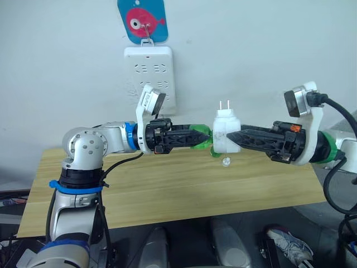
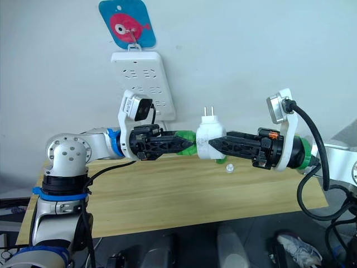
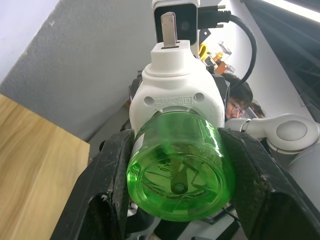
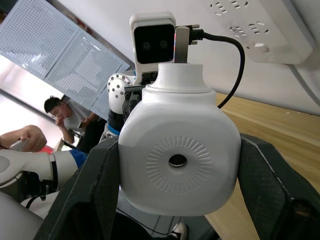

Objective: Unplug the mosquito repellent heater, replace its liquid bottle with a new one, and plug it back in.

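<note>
**Heater held aloft between two pincers**

While the tabletop [image 1: 167, 190] lies below, the mosquito repellent heater [image 1: 226, 134] hangs midair, prongs up. The right pincer [image 1: 231, 137] pinches its white body; the left pincer [image 1: 207, 134] pinches the green bottle [image 3: 180, 170]. Light, smooth plastic, likely slippery. Beyond, the power strip [image 1: 149, 75] hangs on the wall, open room between.

Both head eyes look forward and down over the desk [image 1: 167, 184] toward the far wall. Each wrist camera sits close behind its own tool, facing the other arm; both share the mosquito repellent heater [image 4: 180, 155] held between them.
</note>
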You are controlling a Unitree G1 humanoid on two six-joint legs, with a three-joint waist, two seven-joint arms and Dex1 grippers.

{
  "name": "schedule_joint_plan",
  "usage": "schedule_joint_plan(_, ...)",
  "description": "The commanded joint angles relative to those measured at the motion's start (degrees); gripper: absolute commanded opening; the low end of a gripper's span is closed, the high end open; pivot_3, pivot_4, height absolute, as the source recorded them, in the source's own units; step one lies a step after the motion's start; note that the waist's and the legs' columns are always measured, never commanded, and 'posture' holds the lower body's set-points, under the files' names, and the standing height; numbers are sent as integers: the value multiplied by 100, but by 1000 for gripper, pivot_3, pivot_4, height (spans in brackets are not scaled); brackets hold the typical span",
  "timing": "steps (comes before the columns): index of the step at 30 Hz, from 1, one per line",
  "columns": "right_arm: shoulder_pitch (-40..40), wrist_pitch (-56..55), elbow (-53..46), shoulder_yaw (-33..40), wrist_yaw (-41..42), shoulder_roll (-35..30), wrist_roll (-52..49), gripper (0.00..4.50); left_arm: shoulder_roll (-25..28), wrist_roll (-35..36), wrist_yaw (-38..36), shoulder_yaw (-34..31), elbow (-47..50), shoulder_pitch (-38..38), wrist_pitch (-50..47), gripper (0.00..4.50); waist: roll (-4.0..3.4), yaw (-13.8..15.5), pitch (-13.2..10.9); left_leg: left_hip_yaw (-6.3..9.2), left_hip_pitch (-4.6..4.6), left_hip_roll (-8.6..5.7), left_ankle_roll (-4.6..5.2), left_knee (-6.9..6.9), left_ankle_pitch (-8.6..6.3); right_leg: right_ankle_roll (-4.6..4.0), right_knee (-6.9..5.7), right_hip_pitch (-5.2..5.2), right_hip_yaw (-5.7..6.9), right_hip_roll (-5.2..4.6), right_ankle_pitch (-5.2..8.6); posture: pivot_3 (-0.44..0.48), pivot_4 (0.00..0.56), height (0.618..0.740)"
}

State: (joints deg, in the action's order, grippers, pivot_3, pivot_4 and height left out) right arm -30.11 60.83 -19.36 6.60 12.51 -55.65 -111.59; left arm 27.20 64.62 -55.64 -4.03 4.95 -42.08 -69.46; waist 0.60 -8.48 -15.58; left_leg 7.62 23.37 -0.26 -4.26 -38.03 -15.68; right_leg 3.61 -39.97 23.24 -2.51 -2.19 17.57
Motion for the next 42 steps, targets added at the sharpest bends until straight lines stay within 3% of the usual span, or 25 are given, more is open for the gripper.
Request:
schedule_joint_plan(1,-236,205,-3,-147,206,-64,-141,2947,-268,-19,-113,259,263,8,184,2303,0,13,0,0,0,0,0,0,0,0,0,0,0,0,0,-237,239,734)
schedule_joint_plan(2,-267,266,69,-143,245,-80,-141,2947,-302,-53,-124,272,258,32,224,2303,0,16,0,0,1,0,0,0,0,0,1,0,1,0,0,-238,239,734)
schedule_joint_plan(7,-363,435,324,-134,249,-189,-141,4500,-437,-195,-114,268,166,112,389,2303,1,25,0,-1,3,-2,1,-2,0,0,0,0,0,-2,0,-241,238,734)
schedule_joint_plan(23,55,552,179,130,281,-715,-141,4500,-981,-82,391,-57,-286,60,550,2303,0,29,0,2,5,-1,4,-5,-2,0,0,0,3,-1,0,-254,232,734)
schedule_joint_plan(29,848,463,-1073,563,1150,-826,1399,4500,-1230,-129,758,-274,-562,-136,627,2303,1,32,2,2,6,-2,2,-5,-1,1,0,0,4,1,0,-259,227,734)
schedule_joint_plan(33,1645,127,-1541,819,2042,-1052,2907,3739,-1135,-75,712,-276,-606,-178,470,2303,0,38,3,1,5,-4,-2,-7,1,2,-1,0,2,0,-1,-266,227,734)
schedule_joint_plan(36,2072,-607,-1306,765,2418,-1201,4402,2675,-994,42,603,-269,-621,-214,244,2303,3,28,5,2,4,-4,-5,-8,3,2,0,0,3,1,-1,-272,226,734)
schedule_joint_plan(42,1519,-1871,-348,165,3218,-893,6151,516,-840,265,452,-254,-559,-260,-182,2303,2,-30,5,-4,-1,-4,-10,-10,6,4,-3,-1,-3,0,-2,-280,223,734)
